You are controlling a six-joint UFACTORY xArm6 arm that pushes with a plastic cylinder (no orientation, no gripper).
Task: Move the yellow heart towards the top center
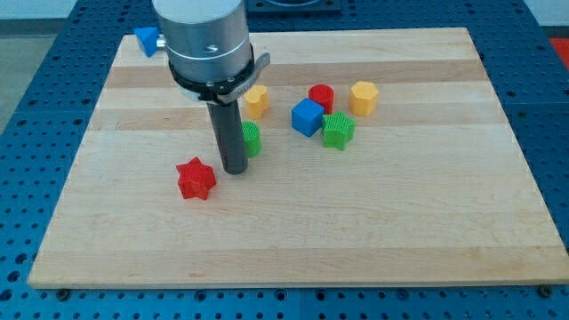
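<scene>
Tip (pixel 235 170) of my rod sits on the board (pixel 427 222), left of centre; no gripper on this rig, just a bare rod, so nothing is grasped or clenched. Yellow heart (pixel 256 100) lies up and slightly to view's right of tip, near but apart, partly behind the arm housing (shape only partly readable).

Green block (pixel 252 139) is just beside the rod on view's right, half hidden behind it; contact w/ rod cannot be told. Red star (pixel 196 179) is down-left of tip, close, not touching.

Cluster to view's right: blue cube (pixel 307 116), green star (pixel 338 130) just beside it, red cylinder (pixel 321 96) above them, yellow hexagon (pixel 363 97) further right.

Blue block (pixel 147 40) at board's top-left corner, by the edge, well apart from the rest.

No containers; all blocks lie flat on the board.
</scene>
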